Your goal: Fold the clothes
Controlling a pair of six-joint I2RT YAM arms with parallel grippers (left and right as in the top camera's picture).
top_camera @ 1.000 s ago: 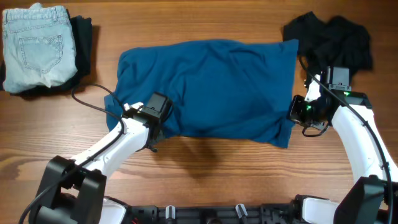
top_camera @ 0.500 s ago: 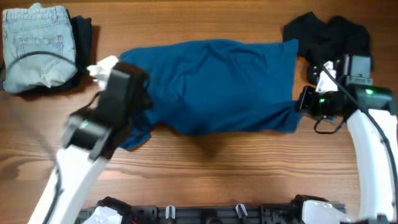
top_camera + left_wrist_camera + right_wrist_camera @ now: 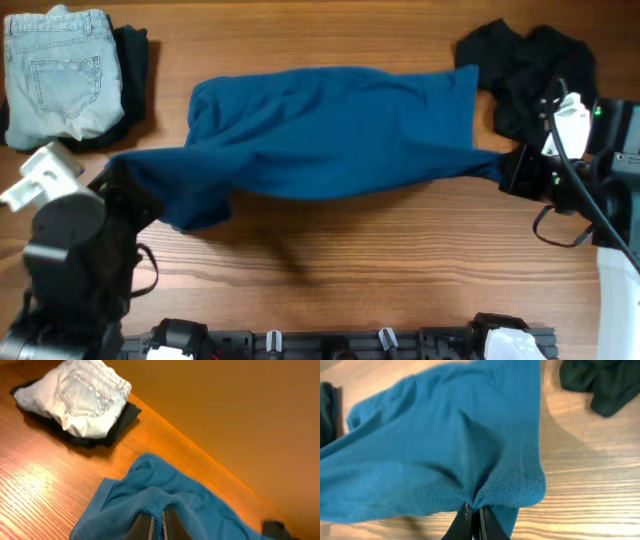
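A blue garment point(image 3: 320, 135) is stretched across the middle of the table, its front edge lifted off the wood. My left gripper point(image 3: 118, 178) is shut on its front left corner; in the left wrist view the cloth point(image 3: 165, 505) bunches over the closed fingers point(image 3: 143, 528). My right gripper point(image 3: 505, 168) is shut on its front right corner, and the right wrist view shows the fabric point(image 3: 445, 445) pinched between the fingers point(image 3: 462, 522). The far edge still lies on the table.
Folded light jeans point(image 3: 60, 70) sit on a dark garment at the back left, also in the left wrist view point(image 3: 80, 397). A crumpled black garment point(image 3: 530, 65) lies at the back right. Bare wood point(image 3: 350, 260) lies in front of the blue garment.
Both arms have lifted and pulled outward, raising the blue garment's front edge and stretching it. The left arm has risen close to the camera; the right gripper moved right.
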